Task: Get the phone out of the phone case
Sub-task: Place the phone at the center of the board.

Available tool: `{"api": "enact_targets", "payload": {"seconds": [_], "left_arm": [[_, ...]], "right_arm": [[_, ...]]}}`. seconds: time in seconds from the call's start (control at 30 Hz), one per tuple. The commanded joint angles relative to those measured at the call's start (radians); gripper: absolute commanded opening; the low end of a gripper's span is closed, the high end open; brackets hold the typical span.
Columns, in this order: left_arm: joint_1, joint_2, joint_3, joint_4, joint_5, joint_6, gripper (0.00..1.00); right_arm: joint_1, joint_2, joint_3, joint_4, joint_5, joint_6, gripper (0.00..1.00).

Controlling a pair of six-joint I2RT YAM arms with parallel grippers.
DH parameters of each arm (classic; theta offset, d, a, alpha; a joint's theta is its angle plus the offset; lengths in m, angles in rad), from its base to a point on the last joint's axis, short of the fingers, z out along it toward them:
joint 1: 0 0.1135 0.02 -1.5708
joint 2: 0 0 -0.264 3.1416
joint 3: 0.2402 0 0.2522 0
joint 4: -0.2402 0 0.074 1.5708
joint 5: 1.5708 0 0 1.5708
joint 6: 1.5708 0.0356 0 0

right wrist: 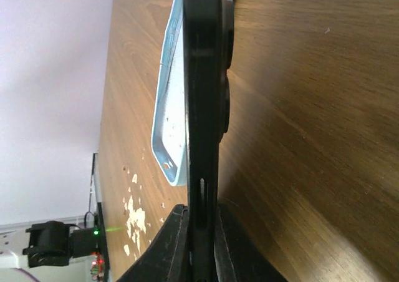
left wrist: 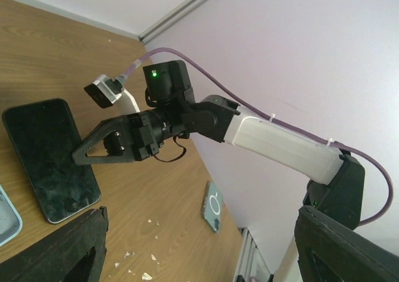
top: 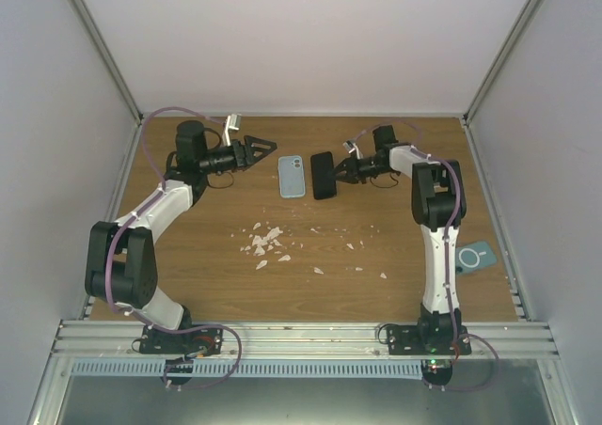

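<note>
Right tool (right wrist: 201, 235) tight on phone (right wrist: 202, 107) edge; left tool (top: 266, 147) wide; phone case (right wrist: 169, 101) partly behind phone

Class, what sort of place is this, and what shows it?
Probably a robot test cell: a left arm and right arm bolted at a wooden table's edge, plain white walls around, phone and case as props.

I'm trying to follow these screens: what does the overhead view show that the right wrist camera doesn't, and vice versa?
Only overhead: the left gripper, open, and a teal card far right. Only right wrist: the right gripper clamped on the phone, seen edge-on. Both: that phone, the empty blue case beside it, white crumbs.
</note>
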Motion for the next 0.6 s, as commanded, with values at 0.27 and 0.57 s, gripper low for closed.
{"api": "enact_targets", "payload": {"seconds": [0.27, 0.57], "left_arm": [[0.013, 0.029, -0.003, 0.044, 0.000, 0.001, 0.82], [0.019, 0.049, 0.002, 0.050, 0.000, -0.016, 0.82]], "right_arm": [[-0.014, 0.117, 0.129, 0.065, -0.019, 0.086, 0.14], [-0.015, 0.132, 0.143, 0.070, 0.039, 0.122, 0.25]]}}
